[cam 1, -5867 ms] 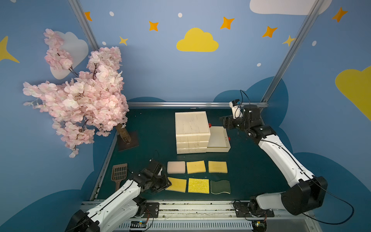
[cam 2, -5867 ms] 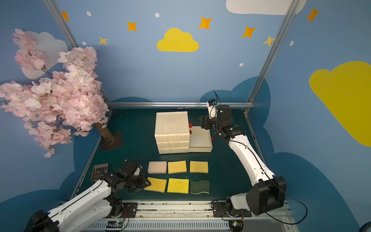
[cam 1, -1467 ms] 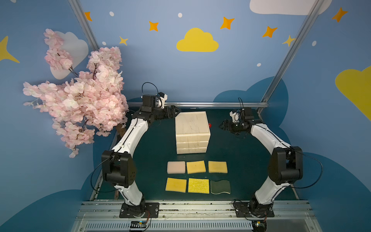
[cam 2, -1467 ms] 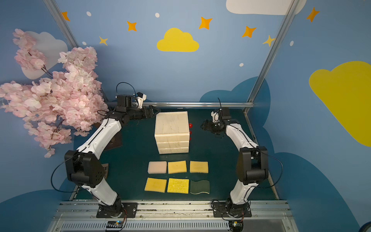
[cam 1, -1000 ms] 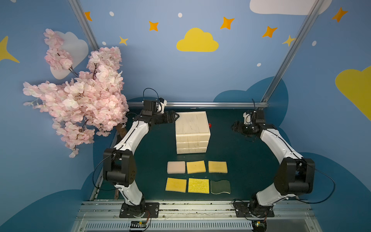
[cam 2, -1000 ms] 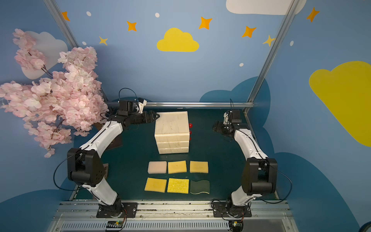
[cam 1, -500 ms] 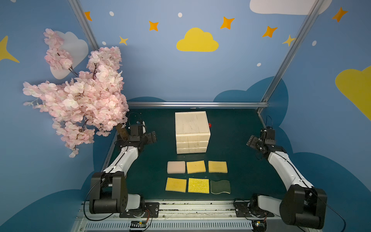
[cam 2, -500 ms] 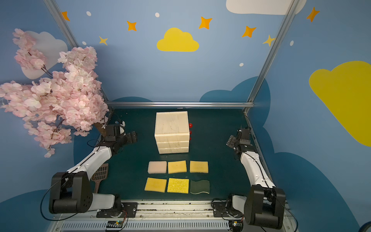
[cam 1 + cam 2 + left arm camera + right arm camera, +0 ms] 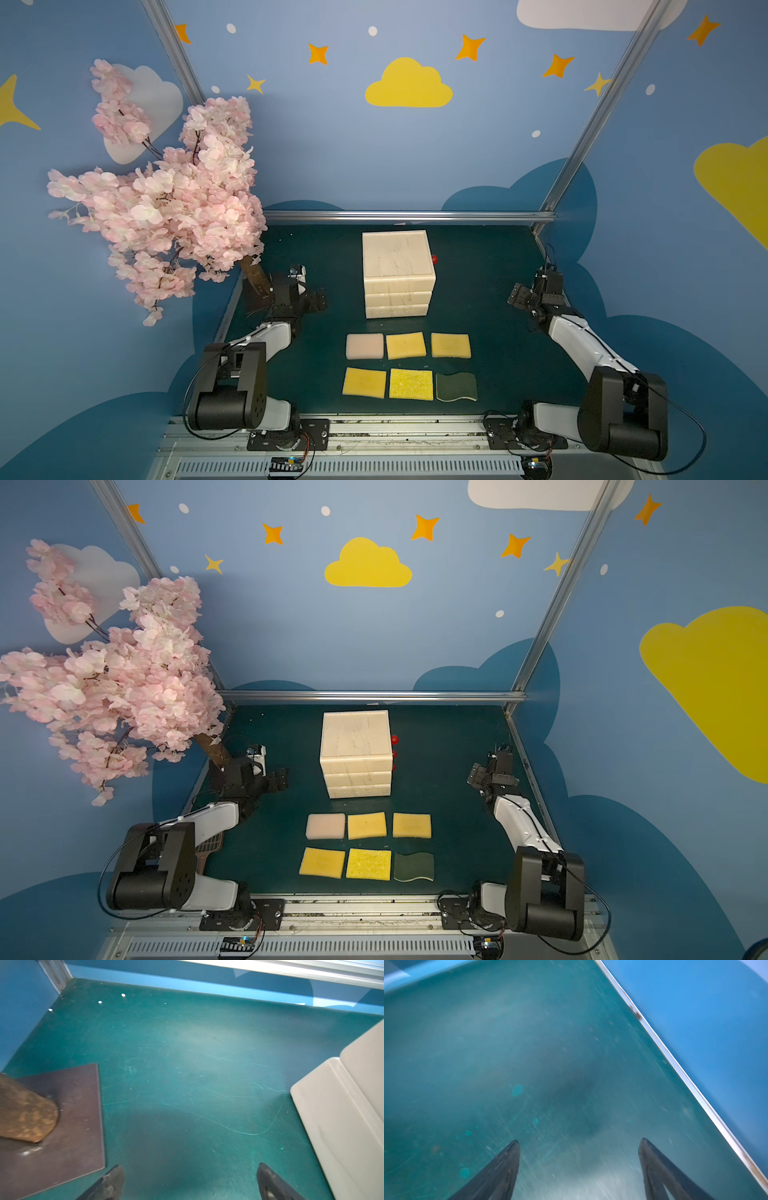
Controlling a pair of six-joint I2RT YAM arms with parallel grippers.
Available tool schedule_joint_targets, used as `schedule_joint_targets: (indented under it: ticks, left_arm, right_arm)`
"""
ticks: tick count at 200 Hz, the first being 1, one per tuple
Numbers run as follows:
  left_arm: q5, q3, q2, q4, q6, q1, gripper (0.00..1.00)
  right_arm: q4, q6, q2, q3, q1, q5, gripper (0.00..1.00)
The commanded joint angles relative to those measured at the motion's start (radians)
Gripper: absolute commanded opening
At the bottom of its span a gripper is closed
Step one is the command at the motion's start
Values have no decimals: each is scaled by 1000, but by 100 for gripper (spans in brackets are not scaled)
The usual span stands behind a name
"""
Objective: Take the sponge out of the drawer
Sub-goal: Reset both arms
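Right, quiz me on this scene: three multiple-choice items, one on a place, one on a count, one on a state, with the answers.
1. Where on the green mat does the dark green sponge lie?
A) Back left corner
B) Alone in the centre
C) Right end of the front row

2. How many sponges lie on the mat?
A) Four
B) Six
C) Eight

3. How do the drawers of the drawer unit stand?
A) All shut
B) Top one pulled out
C) Bottom one removed

Answers:
1. C, it closes the front row on the right, as both top views show.
2. B, they lie in two rows of three.
3. A, the fronts sit flush and the red knobs line up.
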Motion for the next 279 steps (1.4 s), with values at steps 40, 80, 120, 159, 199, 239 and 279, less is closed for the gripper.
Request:
schedule_joint_targets:
  ticks: [40, 80, 120, 159, 199, 239, 279]
  left_arm:
    - [6, -147, 74, 411, 6, 18, 99]
    - [1, -141, 75, 405, 9, 19, 99]
    - [2, -136, 75, 398, 12, 18, 99]
    - [-1, -130, 78, 387, 21, 11, 99]
    - [-107, -130, 80, 389, 8, -12, 99]
    - [-113, -133, 78, 392, 9, -15, 99]
    - [-134, -137, 75, 399, 16, -25, 99]
  right_arm:
    - [387, -113, 13, -172, 22, -106, 89]
    - [544, -172, 92, -216, 64, -146, 89]
    - [677, -231, 174, -246, 126, -104, 89]
    - [657, -260, 176, -237, 146, -110, 89]
    - [654, -260, 182, -231, 145, -106, 89]
    - [620, -236, 186, -212, 107, -161, 89]
    - [624, -240, 183, -215, 113, -152, 89]
